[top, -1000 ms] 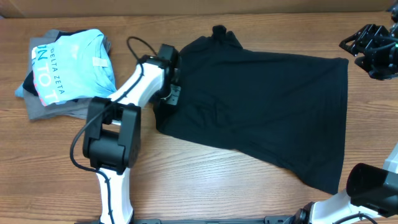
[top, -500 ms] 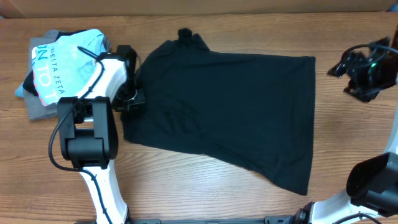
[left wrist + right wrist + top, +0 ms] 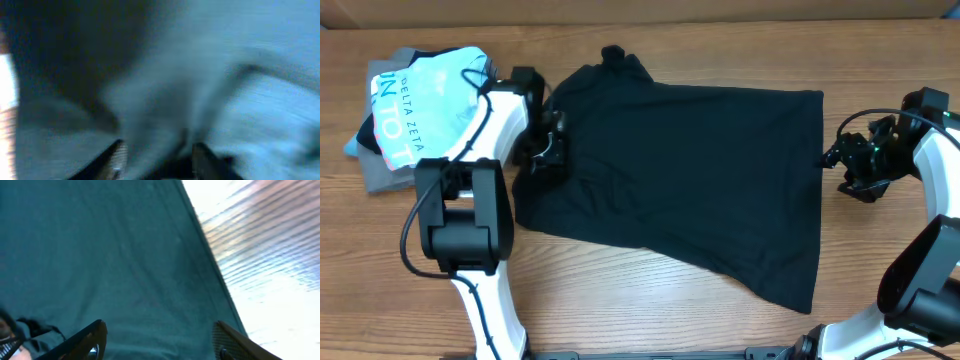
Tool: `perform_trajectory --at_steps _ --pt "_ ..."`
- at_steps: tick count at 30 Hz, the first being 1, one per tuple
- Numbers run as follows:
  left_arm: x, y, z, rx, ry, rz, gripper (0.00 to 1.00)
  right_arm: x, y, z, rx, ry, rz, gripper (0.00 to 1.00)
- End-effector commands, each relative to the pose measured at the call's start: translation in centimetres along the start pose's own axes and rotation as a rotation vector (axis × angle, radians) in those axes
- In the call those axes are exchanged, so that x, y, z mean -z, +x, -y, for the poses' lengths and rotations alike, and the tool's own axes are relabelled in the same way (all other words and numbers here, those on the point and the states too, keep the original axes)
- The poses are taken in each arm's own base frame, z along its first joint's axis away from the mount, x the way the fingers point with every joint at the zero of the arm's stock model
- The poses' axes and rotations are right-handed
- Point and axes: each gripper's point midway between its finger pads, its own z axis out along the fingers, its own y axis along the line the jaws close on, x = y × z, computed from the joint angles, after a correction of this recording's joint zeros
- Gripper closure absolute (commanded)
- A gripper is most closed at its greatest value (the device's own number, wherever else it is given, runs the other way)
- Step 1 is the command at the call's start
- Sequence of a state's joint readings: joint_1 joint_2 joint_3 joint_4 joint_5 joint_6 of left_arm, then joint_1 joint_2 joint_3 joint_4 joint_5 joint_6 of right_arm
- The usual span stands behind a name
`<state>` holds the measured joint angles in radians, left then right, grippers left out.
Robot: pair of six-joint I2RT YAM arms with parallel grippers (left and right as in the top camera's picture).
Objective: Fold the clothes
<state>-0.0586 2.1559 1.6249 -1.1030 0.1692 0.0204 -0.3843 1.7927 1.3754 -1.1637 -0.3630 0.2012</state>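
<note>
The surface [image 3: 650, 310] is a wood-grain top with the grain running left to right. One black T-shirt [image 3: 700, 180] lies spread flat on it, covering the centre and reaching from left of centre toward the right edge. Its straight side runs parallel to the right edge, and its lowest corner points toward the near edge. Bare wood surrounds it on all sides. A grey folded garment [image 3: 390, 175] lies at the far left corner, with a light blue T-shirt [image 3: 430, 110] on top.

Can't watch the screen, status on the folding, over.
Left gripper at black T-shirt left edge, grip unclear. Right gripper open at its right edge. Shirt spread, unfolded. Light blue T-shirt off left.
</note>
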Motion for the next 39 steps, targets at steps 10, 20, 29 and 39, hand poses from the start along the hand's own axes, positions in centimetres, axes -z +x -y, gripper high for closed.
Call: perform_trajectory --at_steps 10,20,29,39 --pt "2.4 -0.2 4.2 -0.235 -0.110 0.064 0.42 5.5 2.6 -3.3 0.082 -0.121 0.086 0.30" --pt "0.6 -2.3 5.0 -0.217 -0.057 0.115 0.42 7.5 6.1 -3.2 0.062 -0.108 0.041 0.30" --pt "-1.3 -3.0 6.5 -0.237 0.005 0.118 0.50 7.4 5.9 -2.9 0.069 -0.094 0.048 0.30" --pt "-2.8 -2.7 5.7 -0.209 -0.020 0.077 0.83 7.4 5.6 -2.9 0.074 -0.093 0.061 0.29"
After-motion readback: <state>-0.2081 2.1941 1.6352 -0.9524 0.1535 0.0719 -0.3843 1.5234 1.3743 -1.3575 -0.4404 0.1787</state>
